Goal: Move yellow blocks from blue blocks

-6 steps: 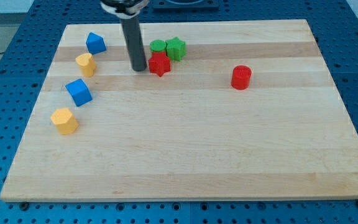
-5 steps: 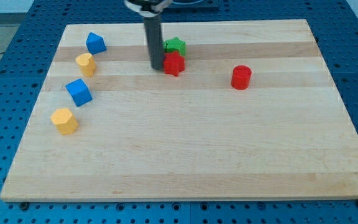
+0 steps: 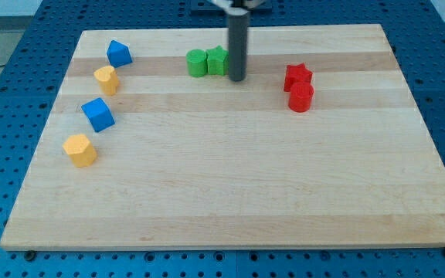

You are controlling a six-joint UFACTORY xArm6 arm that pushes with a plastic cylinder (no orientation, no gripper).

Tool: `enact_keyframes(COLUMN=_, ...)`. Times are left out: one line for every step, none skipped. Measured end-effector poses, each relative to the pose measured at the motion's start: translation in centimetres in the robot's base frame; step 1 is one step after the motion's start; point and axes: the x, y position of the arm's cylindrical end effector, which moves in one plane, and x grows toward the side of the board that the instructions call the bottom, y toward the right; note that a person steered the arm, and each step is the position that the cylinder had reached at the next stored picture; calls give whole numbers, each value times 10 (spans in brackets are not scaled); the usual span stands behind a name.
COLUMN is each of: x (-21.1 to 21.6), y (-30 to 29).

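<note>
Two yellow blocks and two blue blocks stand at the view's left of the wooden board (image 3: 230, 201). A blue block (image 3: 118, 53) is at the top left, with a yellow block (image 3: 107, 79) just below it. A blue cube (image 3: 97, 114) is lower, and a yellow block (image 3: 79, 150) lies below that. My tip (image 3: 237, 78) is near the top middle, just right of a green star (image 3: 218, 60), far from the yellow and blue blocks.
A green cylinder (image 3: 197, 62) touches the green star's left side. A red star (image 3: 297, 76) sits right above a red cylinder (image 3: 300, 97) at the view's right, to the right of my tip.
My tip has slid to the right along the top of the board. The red star has moved right and now sits against the red cylinder. The yellow and blue blocks have not moved.
</note>
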Motion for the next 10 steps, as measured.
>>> enact_keyframes(x=17, y=-58)
enact_keyframes(x=24, y=-68)
enact_keyframes(x=-18, y=-82)
enact_keyframes(x=-63, y=-130)
enact_keyframes(x=-59, y=-132)
enact_keyframes(x=-35, y=-132)
enact_keyframes(x=-35, y=-176)
enact_keyframes(x=-40, y=-212)
enact_keyframes(x=-6, y=-205)
enact_keyframes(x=24, y=-147)
